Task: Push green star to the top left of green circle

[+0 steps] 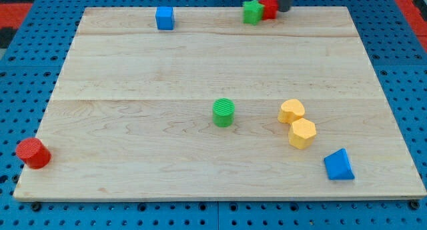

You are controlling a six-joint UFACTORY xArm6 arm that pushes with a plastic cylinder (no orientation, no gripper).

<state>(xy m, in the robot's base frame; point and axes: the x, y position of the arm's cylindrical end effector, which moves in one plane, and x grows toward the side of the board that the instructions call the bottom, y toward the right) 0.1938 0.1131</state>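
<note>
Currently, nearest the view's bottom edge we see a blue triangular block at the lower right of the worktop and a red cylinder at the lower left, right at the board's corner edge. Up from the blue one sit two yellow blocks: a yellow hexagon-like block, and touching it from above-left, a yellow rounded block, exact shape unclear. Left of that pair, near board centre, stands the green circle, well apart from everything. At the view's top edge, a blue cube sits left of centre. Further right along the same edge is the green star, so it lies up and to the right of the green circle, far from it. A red block touches the star's right side; shape hard to make out. Our rod comes down at the frame's top, just right of the red block; our tip is at or against that block's right side, with the red block between tip and star. No pincer on this rig, so we cannot tell any open or closed state.
</note>
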